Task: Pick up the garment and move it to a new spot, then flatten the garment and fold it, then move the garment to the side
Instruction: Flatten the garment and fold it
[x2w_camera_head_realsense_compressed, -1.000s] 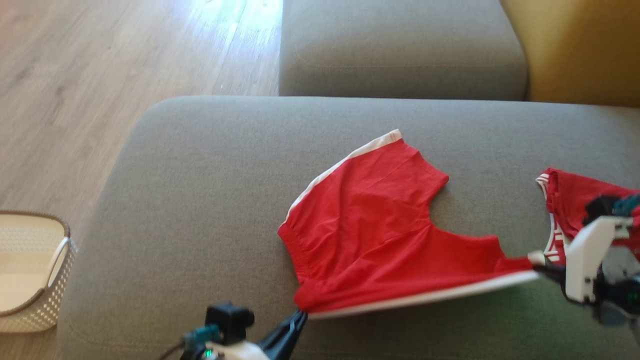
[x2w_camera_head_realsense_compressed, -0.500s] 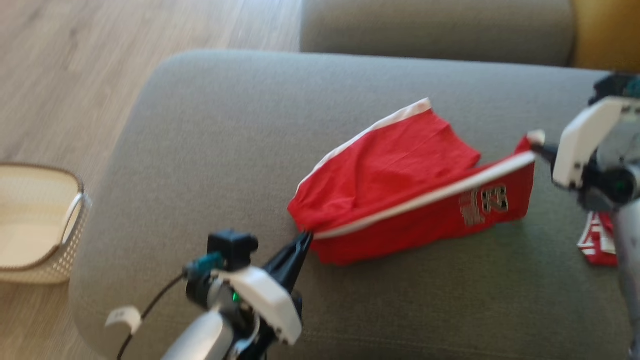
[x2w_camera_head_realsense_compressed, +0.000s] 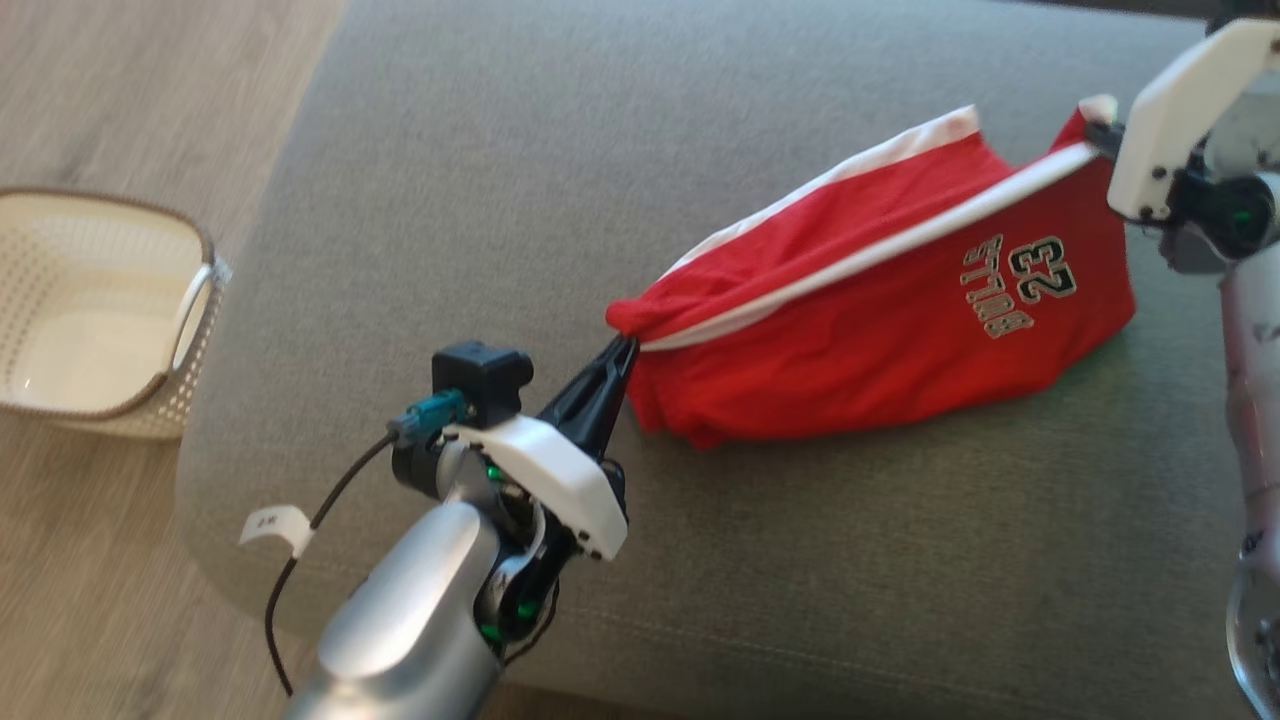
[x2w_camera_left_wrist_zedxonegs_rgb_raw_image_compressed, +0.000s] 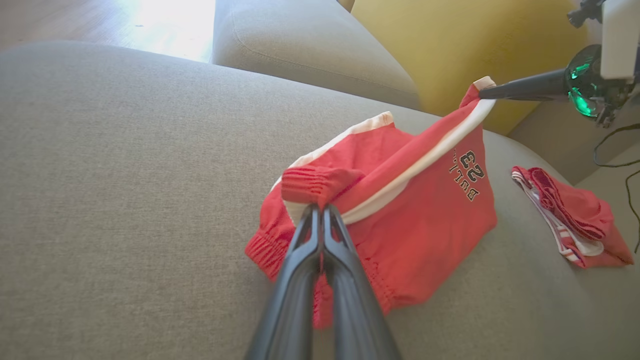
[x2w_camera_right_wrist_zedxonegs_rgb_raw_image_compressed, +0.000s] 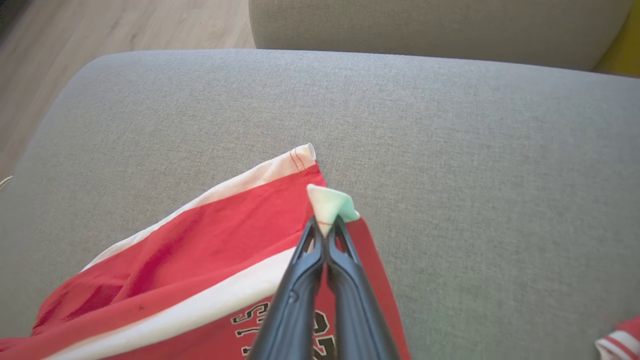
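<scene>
The garment (x2w_camera_head_realsense_compressed: 880, 320) is a pair of red shorts with white side stripes and a "BULLS 23" print, lying half folded over itself on the grey sofa cushion (x2w_camera_head_realsense_compressed: 500, 200). My left gripper (x2w_camera_head_realsense_compressed: 622, 350) is shut on the elastic waistband corner (x2w_camera_left_wrist_zedxonegs_rgb_raw_image_compressed: 320, 187). My right gripper (x2w_camera_head_realsense_compressed: 1092, 128) is shut on the white-striped hem corner (x2w_camera_right_wrist_zedxonegs_rgb_raw_image_compressed: 330, 205), holding that edge raised. The stripe (x2w_camera_left_wrist_zedxonegs_rgb_raw_image_compressed: 425, 155) is stretched taut between the two grippers. The lifted half hangs down over the half resting on the cushion.
A second red and white garment (x2w_camera_left_wrist_zedxonegs_rgb_raw_image_compressed: 570, 220) lies crumpled on the cushion to the right. A cream perforated basket (x2w_camera_head_realsense_compressed: 100, 310) stands on the wood floor left of the sofa. Another grey cushion (x2w_camera_right_wrist_zedxonegs_rgb_raw_image_compressed: 430, 25) and a yellow surface (x2w_camera_left_wrist_zedxonegs_rgb_raw_image_compressed: 470, 45) lie behind.
Both grippers have carried the stretched edge of the shorts away from me across the cushion, folding that half over the other so the printed side shows. The head camera has tilted down.
</scene>
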